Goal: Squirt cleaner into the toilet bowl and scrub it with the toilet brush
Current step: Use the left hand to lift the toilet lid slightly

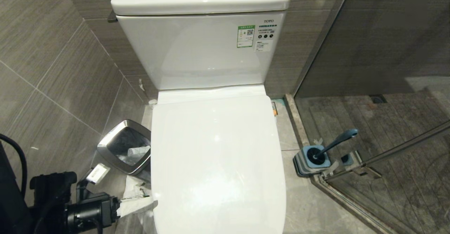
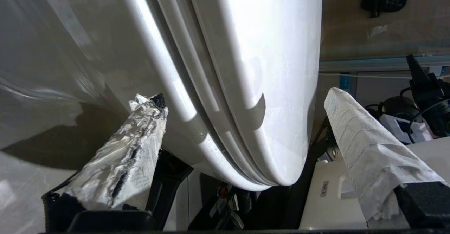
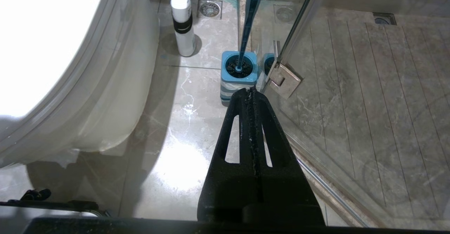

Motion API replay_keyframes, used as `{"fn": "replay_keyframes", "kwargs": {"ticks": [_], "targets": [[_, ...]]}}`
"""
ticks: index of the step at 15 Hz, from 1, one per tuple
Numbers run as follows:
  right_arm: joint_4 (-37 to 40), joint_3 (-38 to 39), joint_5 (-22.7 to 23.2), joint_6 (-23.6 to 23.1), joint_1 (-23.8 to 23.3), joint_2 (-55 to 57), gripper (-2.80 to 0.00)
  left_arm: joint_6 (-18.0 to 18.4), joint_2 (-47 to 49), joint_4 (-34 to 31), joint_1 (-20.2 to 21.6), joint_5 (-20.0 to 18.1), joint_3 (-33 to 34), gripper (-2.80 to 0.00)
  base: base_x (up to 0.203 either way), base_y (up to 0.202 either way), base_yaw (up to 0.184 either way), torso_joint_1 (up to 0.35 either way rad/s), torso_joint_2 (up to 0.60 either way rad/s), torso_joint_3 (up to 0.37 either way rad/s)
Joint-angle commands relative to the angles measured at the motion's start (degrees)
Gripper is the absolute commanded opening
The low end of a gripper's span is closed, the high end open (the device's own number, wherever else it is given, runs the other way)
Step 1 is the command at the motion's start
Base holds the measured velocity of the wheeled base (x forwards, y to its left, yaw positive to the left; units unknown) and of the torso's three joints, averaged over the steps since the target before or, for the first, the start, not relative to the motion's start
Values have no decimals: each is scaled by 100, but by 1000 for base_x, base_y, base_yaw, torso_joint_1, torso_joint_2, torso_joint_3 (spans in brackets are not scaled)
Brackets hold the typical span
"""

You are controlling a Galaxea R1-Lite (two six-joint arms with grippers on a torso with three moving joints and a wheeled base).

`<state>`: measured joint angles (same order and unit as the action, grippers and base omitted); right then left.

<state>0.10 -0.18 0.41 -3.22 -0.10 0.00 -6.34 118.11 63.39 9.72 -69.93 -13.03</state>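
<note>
So the toilet bowl [image 2: 105, 51] was covered up, with the white lid [image 1: 218, 156] down flat over it, so you couldn't see inside at all. No cleaner showing anywhere on the ceramic. The toilet brush [image 1: 335, 142] was parked in its square blue-grey holder [image 1: 311, 162] on the floor to the toilet's right, just beside the glass shower door's hinge [image 3: 283, 81], handle leaning away toward the shower. A white bottle with an orange cap [image 3: 182, 19] stood on the floor tiles near the holder, closer to the toilet base.

The left gripper [image 2: 246, 121] was down low at the toilet's left front edge, its paper-wrapped fingers [image 2: 365, 142] spread wide apart, one on each side of the lid-and-rim edge, not clamped on anything. The right gripper [image 3: 251, 93] hung over the floor pointing at the brush holder, its black fingers pressed together and empty.

The tank [image 1: 200, 47] sat behind with a couple of stickers on it, and a steel bin [image 1: 124, 151] stood on the left against the tiled wall.
</note>
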Motion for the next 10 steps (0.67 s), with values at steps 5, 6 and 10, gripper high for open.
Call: {"fn": "replay_keyframes", "kwargs": {"ticks": [5,6,10], "targets": [[-1,1,2,-3,1,9,-280,-25,80,42,-206,-23,-42,0,0,0,0,0,0,0],[-1,1,2,-3,1,9,-280,-25,81,42,-211,-21,-42,0,0,0,0,0,0,0],[-1,1,2,-3,1,9,-280,-25,56,54,-227,-21,-50,0,0,0,0,0,0,0]]}}
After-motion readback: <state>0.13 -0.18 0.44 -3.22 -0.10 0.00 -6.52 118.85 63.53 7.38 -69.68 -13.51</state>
